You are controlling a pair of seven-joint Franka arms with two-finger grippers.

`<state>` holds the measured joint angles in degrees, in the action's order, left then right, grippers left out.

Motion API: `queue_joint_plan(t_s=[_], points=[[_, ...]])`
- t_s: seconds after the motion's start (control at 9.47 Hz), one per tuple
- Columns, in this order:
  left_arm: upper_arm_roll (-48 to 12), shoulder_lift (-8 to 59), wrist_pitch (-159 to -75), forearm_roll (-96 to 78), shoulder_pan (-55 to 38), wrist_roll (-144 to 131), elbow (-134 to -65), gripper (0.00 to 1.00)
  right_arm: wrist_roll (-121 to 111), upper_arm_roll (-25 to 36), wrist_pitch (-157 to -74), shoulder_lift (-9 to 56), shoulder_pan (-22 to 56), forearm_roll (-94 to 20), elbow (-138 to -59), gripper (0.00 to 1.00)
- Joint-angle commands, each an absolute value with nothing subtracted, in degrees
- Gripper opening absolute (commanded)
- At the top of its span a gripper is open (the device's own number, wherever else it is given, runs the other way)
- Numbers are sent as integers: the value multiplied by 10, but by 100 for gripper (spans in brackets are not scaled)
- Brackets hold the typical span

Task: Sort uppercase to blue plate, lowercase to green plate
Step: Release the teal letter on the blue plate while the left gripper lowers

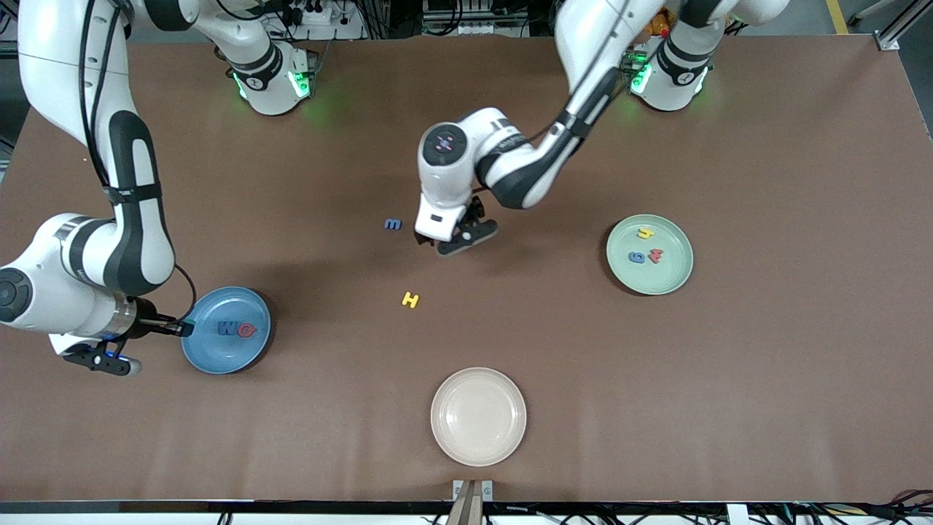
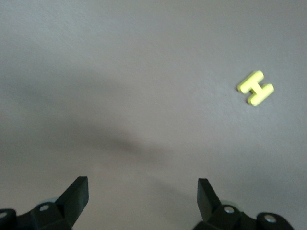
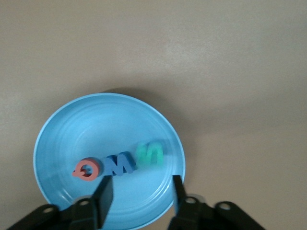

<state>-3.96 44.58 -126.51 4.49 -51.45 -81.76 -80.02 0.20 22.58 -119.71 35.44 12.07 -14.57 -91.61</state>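
The blue plate (image 1: 211, 354) (image 3: 96, 124) lies toward the right arm's end of the table. It holds a red Q (image 1: 248, 330) (image 3: 86, 169) and a blue W (image 1: 227, 329) (image 3: 120, 164). My right gripper (image 1: 182, 328) (image 3: 141, 184) hangs over the plate's rim, opening, with a teal letter just leaving its fingers. The green plate (image 1: 660, 281) holds a yellow h (image 1: 645, 233), a blue g (image 1: 637, 257) and a red letter (image 1: 656, 254). A yellow H (image 1: 410, 300) (image 2: 255, 87) and a blue m (image 1: 393, 224) lie on the table. My left gripper (image 1: 459, 237) (image 2: 143, 184) is open over the table beside the m.
A cream plate (image 1: 477, 415) with nothing in it sits near the table's front edge, nearer to the camera than the yellow H. The brown tabletop (image 1: 765, 379) spreads wide around all three plates.
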Motion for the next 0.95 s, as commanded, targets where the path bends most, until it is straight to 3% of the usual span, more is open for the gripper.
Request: queue_joint_plan(t_s=[0.0,0.32,0.84], points=[[22,505,-1266,79,-586,-828,-730,100,-7,214,-1196,349,111,-136,-912,100],[24,520,-1378,84,-599,-833,-716,100,-7,214,-1201,353,112,-134,-908,100],[25,562,-1410,85,-643,-766,-706,100,-7,214,-1201,355,115,-134,-908,100]])
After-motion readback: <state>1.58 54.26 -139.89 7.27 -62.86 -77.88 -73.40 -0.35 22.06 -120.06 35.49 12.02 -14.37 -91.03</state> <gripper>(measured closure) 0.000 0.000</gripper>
